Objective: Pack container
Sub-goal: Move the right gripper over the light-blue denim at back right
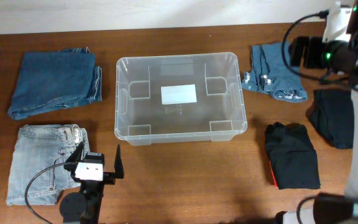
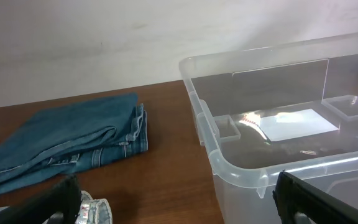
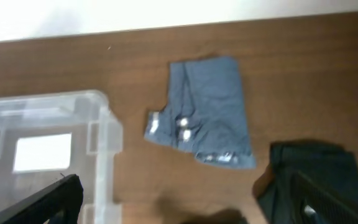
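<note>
The container [image 1: 121, 99], a clear plastic bin with a white label [image 1: 179, 94] on its bottom, stands mid-table with nothing inside. My left gripper [image 1: 97, 162] hovers open near the front edge, just left of the bin's front left corner, holding nothing. In the left wrist view the gripper [image 2: 179, 208] frames bare wood, with the container's rim [image 2: 229, 165] to the right. My right gripper [image 1: 298, 51] hangs open high over the back right. In the right wrist view that gripper [image 3: 185, 205] holds nothing, and the container's wall [image 3: 104, 143] is at the left.
Folded dark blue jeans [image 1: 55, 84] lie back left, and light washed jeans [image 1: 42, 165] lie front left under the left arm. Small folded blue jeans [image 1: 275, 71] lie back right. Two black garments lie at the right, one [image 1: 293, 155] nearer, one [image 1: 333, 118] by the edge.
</note>
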Available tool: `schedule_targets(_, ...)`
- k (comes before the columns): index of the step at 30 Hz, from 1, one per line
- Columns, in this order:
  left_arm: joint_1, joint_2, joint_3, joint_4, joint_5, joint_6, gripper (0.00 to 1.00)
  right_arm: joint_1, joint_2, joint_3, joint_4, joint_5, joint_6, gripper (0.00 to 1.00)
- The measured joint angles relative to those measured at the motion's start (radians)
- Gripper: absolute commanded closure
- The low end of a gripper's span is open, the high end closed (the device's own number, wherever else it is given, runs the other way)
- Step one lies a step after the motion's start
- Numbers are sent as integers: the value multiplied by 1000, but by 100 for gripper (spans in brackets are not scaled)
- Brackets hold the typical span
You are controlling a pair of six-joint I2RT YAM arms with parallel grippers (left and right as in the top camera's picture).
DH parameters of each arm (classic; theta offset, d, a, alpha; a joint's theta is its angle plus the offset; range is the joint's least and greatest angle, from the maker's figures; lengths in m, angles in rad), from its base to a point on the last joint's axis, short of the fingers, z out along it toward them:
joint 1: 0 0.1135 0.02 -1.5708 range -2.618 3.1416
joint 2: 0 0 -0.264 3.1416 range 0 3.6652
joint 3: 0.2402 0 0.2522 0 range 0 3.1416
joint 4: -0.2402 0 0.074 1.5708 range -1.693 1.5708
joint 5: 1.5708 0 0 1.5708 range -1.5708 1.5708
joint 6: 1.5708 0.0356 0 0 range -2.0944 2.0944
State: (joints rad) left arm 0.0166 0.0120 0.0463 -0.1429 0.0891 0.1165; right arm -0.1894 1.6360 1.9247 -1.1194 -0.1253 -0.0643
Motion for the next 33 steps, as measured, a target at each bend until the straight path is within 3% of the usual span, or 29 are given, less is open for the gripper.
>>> schedule_targets(7,0,0,0,0,0,0,1,-118,134,19,52,-10,-12,2)
schedule_targets(15,0,0,0,0,0,0,0,-283,365,21,66,-354,-153,2)
schedule_targets(23,0,0,0,0,0,0,1,-288,526,21,123,-487,-246,2)
schedule_targets(33,0,0,0,0,0,0,1,-290,617,21,172,-440,-275,1)
